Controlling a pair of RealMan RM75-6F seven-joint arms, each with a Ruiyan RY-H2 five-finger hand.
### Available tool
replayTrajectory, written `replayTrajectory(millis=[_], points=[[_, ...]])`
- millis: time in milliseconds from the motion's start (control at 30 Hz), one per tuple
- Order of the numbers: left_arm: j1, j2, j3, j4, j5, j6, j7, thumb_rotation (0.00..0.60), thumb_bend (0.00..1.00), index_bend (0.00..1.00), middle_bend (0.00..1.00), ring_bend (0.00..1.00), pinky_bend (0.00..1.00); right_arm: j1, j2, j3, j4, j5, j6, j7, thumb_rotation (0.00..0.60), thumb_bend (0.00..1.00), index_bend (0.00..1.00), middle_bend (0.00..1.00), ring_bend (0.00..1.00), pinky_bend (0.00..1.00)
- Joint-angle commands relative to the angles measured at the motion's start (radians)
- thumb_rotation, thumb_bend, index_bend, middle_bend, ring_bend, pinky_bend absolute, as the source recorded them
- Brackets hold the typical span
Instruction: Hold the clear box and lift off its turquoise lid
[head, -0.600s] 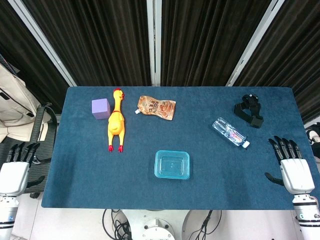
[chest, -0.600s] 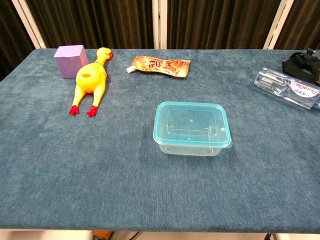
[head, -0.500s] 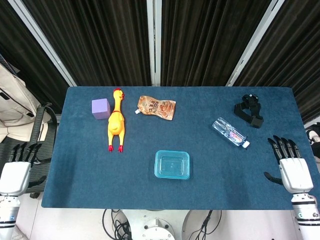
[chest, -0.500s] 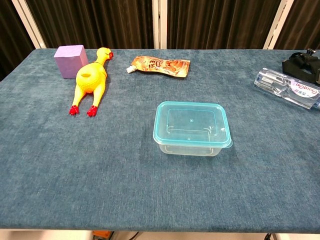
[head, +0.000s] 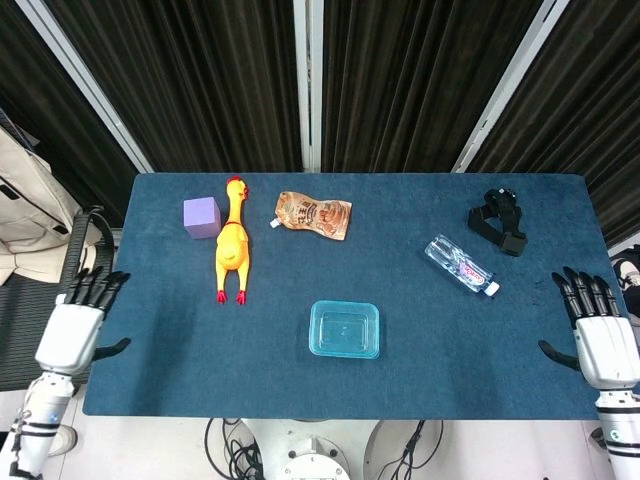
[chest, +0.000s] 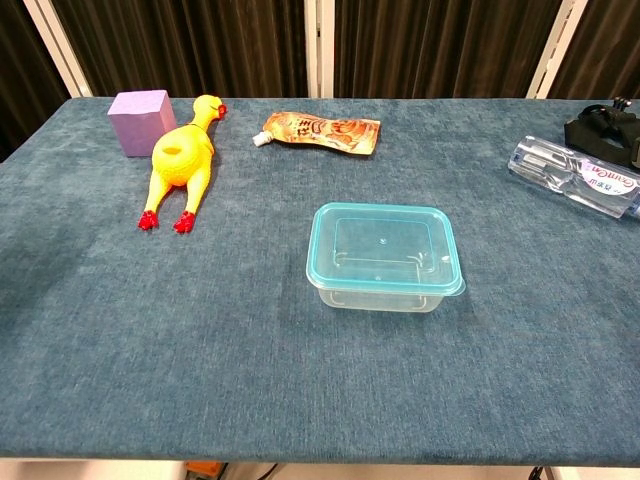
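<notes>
A clear box (chest: 381, 289) with its turquoise lid (chest: 382, 245) on top sits near the table's front middle; in the head view the lid (head: 344, 328) shows from above. My left hand (head: 76, 322) hangs beyond the table's left edge, fingers spread, holding nothing. Over the right edge, my right hand (head: 602, 333) is likewise spread and empty. Both hands are far from the box. Neither hand shows in the chest view.
On the blue table (head: 160, 300) lie a yellow rubber chicken (head: 231, 246), a purple cube (head: 201, 216), an orange pouch (head: 314, 215), a water bottle (head: 461, 265) and a black strap (head: 499, 220). A chair (head: 30, 290) stands left of the table.
My left hand has moved right and up, toward the table's left edge. My right hand has shifted slightly right and up. The box has not moved.
</notes>
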Motion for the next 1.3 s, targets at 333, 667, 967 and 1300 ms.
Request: replayTrajectory(millis=[333,667,967,1300], points=[[-0.391,-0.218,-0.069,-0.119,0.035,-0.477,0.123,0.600,0.00,0.09,0.07,0.00,0.00,-0.007,-0.010,-0.011,0.051,-0.024,0.012,0.067,0.600,0.03,0.00,0.03,0.00,0.00],[-0.550,-0.442,-0.136,-0.084,-0.194,-0.623,0.293,0.600,0.00,0.05,0.04,0.00,0.00,-0.013,-0.006,-0.016,0.077,-0.027,0.017,0.097,0.600,0.03,0.00,0.03,0.00,0.00],[-0.655,-0.570,-0.166,0.008,-0.504,-0.619,0.502,0.600,0.00,0.03,0.01,0.00,0.00,-0.020,-0.020,-0.024,0.109,-0.033,0.023,0.136,0.600,0.03,0.00,0.02,0.00,0.00],[-0.716,-0.564,-0.200,0.030,-0.755,-0.569,0.508,0.600,0.00,0.03,0.01,0.00,0.00,-0.023,-0.024,-0.024,0.122,-0.030,0.025,0.142,0.600,0.03,0.00,0.02,0.00,0.00]])
